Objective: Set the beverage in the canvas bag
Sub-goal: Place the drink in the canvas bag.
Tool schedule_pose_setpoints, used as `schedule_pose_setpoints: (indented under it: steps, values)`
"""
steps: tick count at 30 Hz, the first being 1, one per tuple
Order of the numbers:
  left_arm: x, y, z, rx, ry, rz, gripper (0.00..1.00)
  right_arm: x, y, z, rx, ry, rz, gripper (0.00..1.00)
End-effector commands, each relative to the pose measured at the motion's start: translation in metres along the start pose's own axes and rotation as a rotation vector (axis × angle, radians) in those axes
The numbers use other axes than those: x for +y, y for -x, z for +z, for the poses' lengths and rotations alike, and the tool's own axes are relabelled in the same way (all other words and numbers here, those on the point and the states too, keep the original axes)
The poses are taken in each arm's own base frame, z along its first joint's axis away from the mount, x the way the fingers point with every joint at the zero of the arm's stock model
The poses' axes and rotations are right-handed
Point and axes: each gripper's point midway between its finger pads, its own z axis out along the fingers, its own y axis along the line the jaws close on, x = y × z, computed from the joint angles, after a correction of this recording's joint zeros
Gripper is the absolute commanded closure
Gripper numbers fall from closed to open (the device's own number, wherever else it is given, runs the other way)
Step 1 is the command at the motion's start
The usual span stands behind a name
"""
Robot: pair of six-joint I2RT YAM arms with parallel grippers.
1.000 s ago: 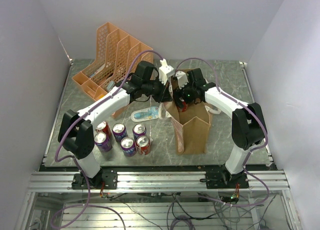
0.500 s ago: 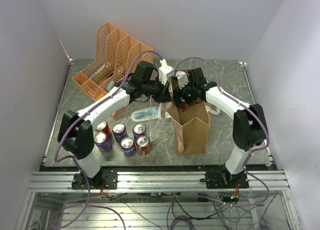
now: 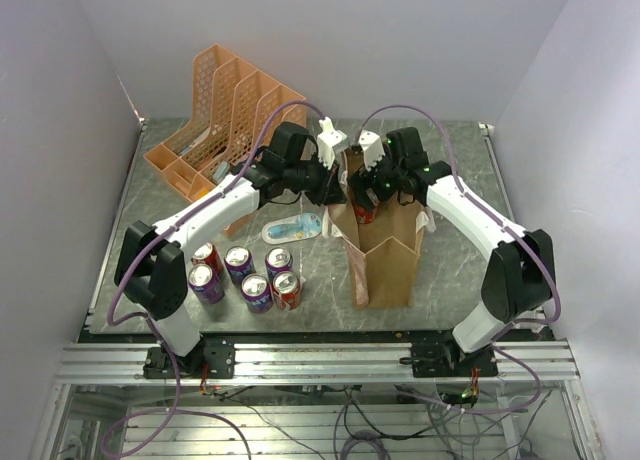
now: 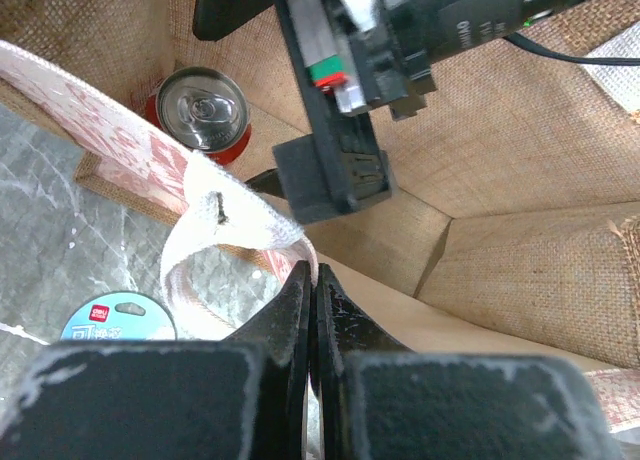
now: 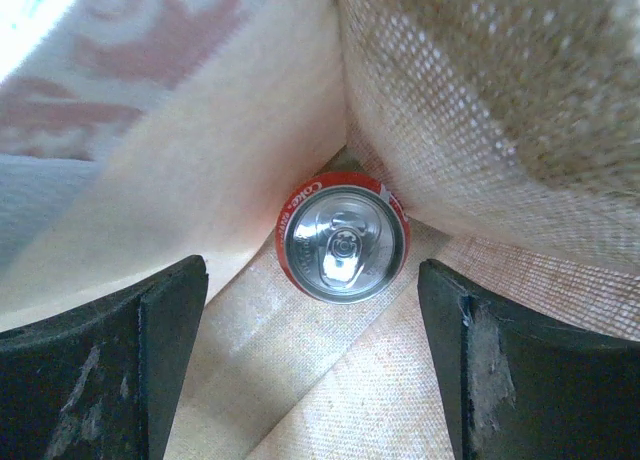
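Grey marbled desk, plain walls all round, nothing fancy. The right claw is seen with its jaws spread wide and nothing between them, hung in the mouth of the canvas bag and pointed straight down. Directly below it, centred between the two fingers, the red can is stood upright on the bag's floor, tucked into a corner fold with its lid facing up at the claw. So the can's long axis is lined up with the claw's own line of approach, and it isn't touched by either finger. The left claw is pinched tight on the white strap handle at the bag's rim, so the mouth is held open on that side. Going by that, the drop looks done and a straight lift out of the bag would be called for, the bag walls being the only thing likely to get snagged. Outside the bag, on the left arm's side, a bunch more cans are grouped on the desk.
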Motion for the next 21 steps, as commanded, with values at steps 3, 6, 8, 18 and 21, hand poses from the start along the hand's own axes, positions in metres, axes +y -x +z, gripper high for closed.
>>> schedule_pose_setpoints:
  steps: [3, 6, 8, 18, 21]
  values:
    - [-0.002, 0.005, 0.005, -0.019, -0.001, -0.039, 0.93, 0.003, 0.035, -0.029, -0.103, 0.002, -0.051, 0.15]
    - [-0.005, 0.012, 0.004, -0.035, -0.013, -0.037, 0.88, 0.005, 0.047, -0.044, -0.134, 0.005, -0.050, 0.15]
    - [-0.009, 0.018, 0.003, -0.047, -0.028, -0.021, 0.82, 0.006, 0.057, -0.055, -0.159, 0.001, -0.049, 0.15]
    - [-0.034, 0.043, -0.028, -0.096, -0.087, 0.143, 0.32, 0.008, 0.103, -0.109, -0.269, -0.018, -0.030, 0.14]
    - [-0.042, 0.048, -0.044, -0.113, -0.096, 0.197, 0.19, 0.012, 0.112, -0.119, -0.290, -0.001, -0.025, 0.14]
